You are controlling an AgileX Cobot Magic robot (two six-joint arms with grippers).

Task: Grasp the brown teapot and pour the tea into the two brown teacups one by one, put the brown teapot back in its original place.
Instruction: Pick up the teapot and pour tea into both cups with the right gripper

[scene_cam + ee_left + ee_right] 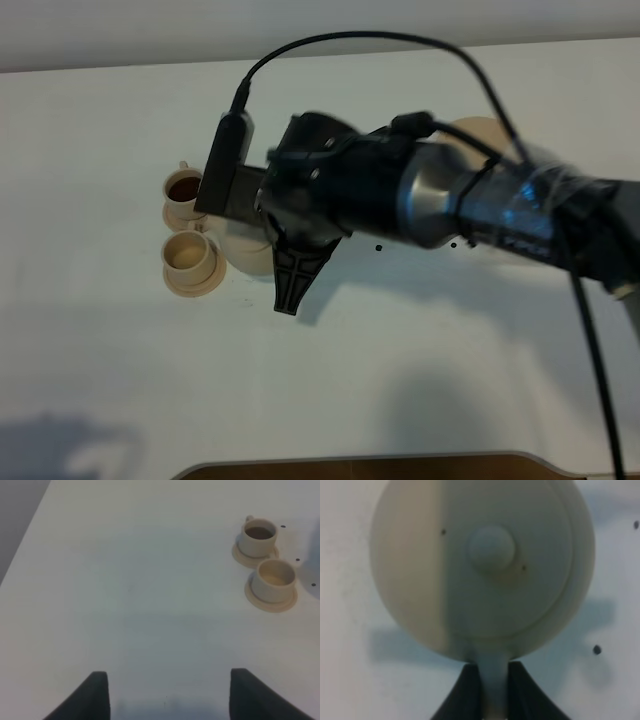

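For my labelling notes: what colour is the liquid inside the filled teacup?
Dark brown. The left wrist view shows the teacup best.

Plain beige-tan is seen on the teapot [445, 580], on one teacup [183, 188], filled dark brown, and on the other teacup [188, 254], pale cream inside. The surface [400, 350] is white, the right pincer [495, 685] black.
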